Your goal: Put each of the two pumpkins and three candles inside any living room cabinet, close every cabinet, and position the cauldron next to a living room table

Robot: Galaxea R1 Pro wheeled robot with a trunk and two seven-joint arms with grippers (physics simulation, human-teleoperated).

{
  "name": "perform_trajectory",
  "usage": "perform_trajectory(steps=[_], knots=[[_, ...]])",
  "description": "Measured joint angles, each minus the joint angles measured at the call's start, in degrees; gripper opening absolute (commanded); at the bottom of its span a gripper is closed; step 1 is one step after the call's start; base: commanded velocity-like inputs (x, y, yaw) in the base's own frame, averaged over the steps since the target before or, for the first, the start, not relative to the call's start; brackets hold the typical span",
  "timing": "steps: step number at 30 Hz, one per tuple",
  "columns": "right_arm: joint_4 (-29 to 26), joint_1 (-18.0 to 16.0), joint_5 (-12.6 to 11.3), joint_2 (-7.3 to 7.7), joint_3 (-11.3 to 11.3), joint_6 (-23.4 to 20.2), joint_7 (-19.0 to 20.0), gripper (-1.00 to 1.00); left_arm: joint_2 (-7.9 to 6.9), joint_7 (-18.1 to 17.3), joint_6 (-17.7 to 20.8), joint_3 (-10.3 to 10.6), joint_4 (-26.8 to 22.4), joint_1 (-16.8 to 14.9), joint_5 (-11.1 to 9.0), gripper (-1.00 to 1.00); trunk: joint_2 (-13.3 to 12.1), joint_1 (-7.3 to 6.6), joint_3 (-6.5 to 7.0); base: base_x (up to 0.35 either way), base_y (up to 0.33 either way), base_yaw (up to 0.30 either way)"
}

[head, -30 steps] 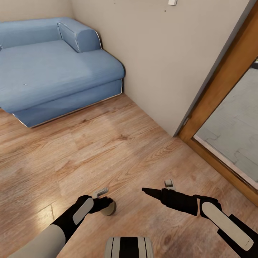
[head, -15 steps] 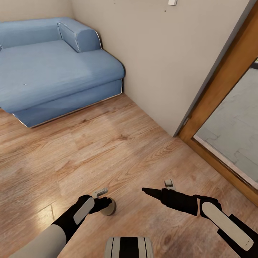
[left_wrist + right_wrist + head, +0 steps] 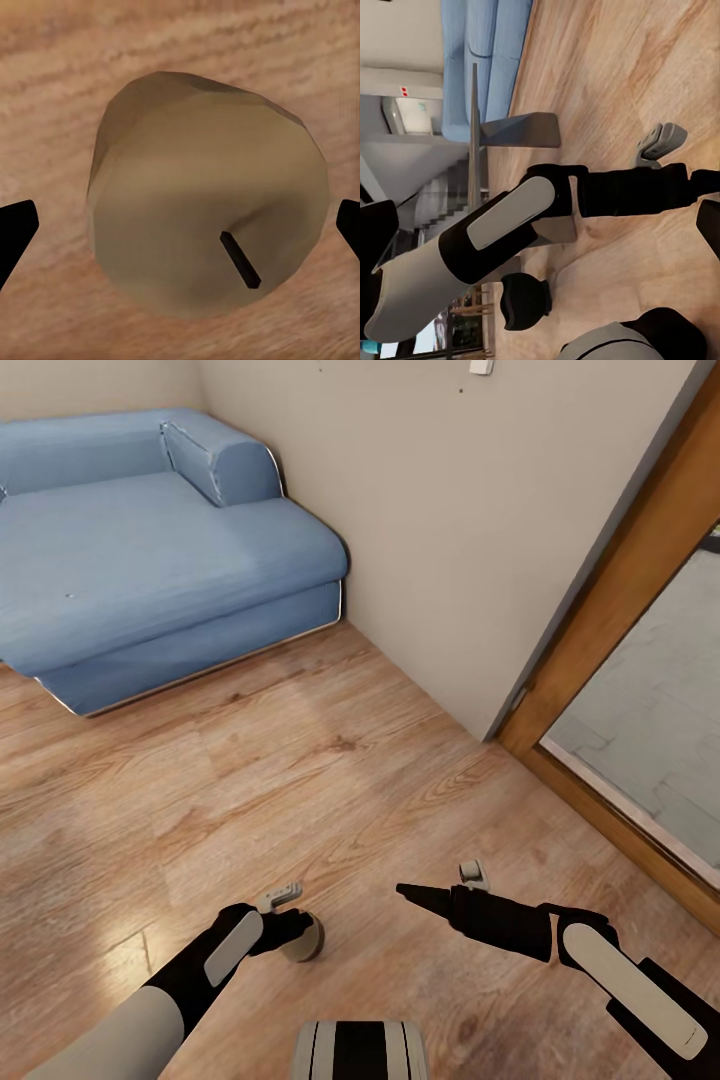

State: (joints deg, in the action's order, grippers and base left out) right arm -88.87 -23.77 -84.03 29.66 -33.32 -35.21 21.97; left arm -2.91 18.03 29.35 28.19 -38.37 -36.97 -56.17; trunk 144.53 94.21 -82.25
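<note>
A wood-plank floor (image 3: 330, 780) fills a room corner, with a blue sofa (image 3: 150, 540) against a beige wall (image 3: 470, 510) and a wooden door frame (image 3: 620, 600) at the right opening onto grey paving. Low in the head view, the left end effector (image 3: 290, 930) reaches down over a candle (image 3: 303, 938), a short pale stub standing on the floor just in front of the robot's base. In the left wrist view the candle (image 3: 206, 195) appears from above as a rounded tan-grey top with a small dark wick, and the two dark fingertips (image 3: 15, 232) sit at either side of it with floor showing between each tip and the candle, so the jaws are spread wide and not touching it. The right end effector (image 3: 440, 888) hangs above bare floor, well apart from the candle; one dark finger points toward the left arm and a grey part sits beside it, and whether it is spread or closed cannot be told. The right wrist view looks across at the left arm (image 3: 495, 225) and the sofa beyond.
</note>
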Motion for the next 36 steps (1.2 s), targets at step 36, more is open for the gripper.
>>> perform_trajectory(steps=[36], knots=[[0.0, 0.0, 0.0, 0.0, 0.0, 0.0, 0.0, 1.0, 0.09, -2.0, -0.1, 0.0, 0.0, 0.0, 0.1, 1.0, 0.1, 0.1, -0.89, 0.0, 0.0, 0.0]])
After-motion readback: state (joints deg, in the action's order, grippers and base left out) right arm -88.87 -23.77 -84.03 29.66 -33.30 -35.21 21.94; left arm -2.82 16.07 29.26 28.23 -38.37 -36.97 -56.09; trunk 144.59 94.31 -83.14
